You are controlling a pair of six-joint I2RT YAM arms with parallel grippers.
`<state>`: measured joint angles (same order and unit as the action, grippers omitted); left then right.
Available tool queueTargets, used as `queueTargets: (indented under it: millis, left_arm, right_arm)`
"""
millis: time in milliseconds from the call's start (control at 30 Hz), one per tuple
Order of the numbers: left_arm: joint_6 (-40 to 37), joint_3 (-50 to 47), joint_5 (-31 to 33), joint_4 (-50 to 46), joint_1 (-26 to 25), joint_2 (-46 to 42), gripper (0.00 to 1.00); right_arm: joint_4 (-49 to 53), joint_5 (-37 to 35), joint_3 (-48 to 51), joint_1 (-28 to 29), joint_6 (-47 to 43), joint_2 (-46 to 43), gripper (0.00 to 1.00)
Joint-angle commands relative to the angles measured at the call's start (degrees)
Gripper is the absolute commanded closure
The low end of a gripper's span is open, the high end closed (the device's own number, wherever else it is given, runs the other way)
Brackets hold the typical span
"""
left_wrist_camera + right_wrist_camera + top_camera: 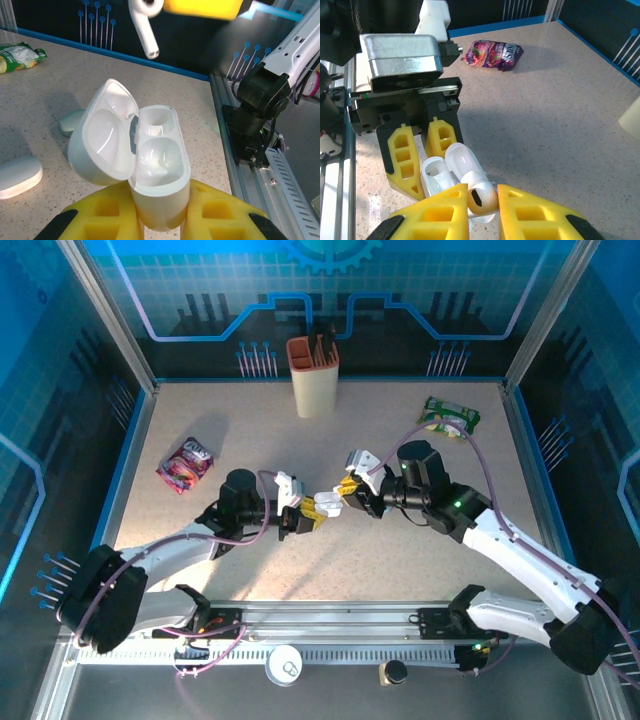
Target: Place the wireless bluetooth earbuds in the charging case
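Note:
My left gripper [160, 212] is shut on the white charging case [159, 165], which it holds upright off the table. The lid [102, 142] is swung open to the left and both wells look empty. A white stemmed earbud [145, 27] hangs stem-down just above and beyond the case. My right gripper [482, 202] is shut on that earbud [482, 199], right over the open case [436, 176]. From above, the left gripper [303, 518] and right gripper [335, 502] meet tip to tip at mid-table.
A closed white pebble case [17, 175] and a pale blue rounded piece [70, 122] lie on the table left of the held case. A beige holder [313, 375] stands at the back, a purple snack packet [186, 462] lies left, and a green packet [448, 417] lies back right.

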<state>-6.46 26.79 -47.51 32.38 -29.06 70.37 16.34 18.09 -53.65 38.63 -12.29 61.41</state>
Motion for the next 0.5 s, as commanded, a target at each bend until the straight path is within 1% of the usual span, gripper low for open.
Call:
queueTargets:
  millis: [0,133,467]
  left_arm:
    - [-1.54,1.95,-2.05,-0.96,-0.45,-1.87,0.85]
    - [-1.45,2.82,-2.47,-1.22,-0.53,-1.8,0.85]
    - [-0.59,2.83,-2.52,0.88,-0.55,-1.46,0.86]
  right_arm:
    - [0.84,2.24,0.37,0.75,-2.42,0.44,0.82]
    - [1.15,4.48,0.71,0.68,-2.57,1.42,0.82]
    - [2.29,6.06,2.56,-0.73,-4.01,1.83,0.82]
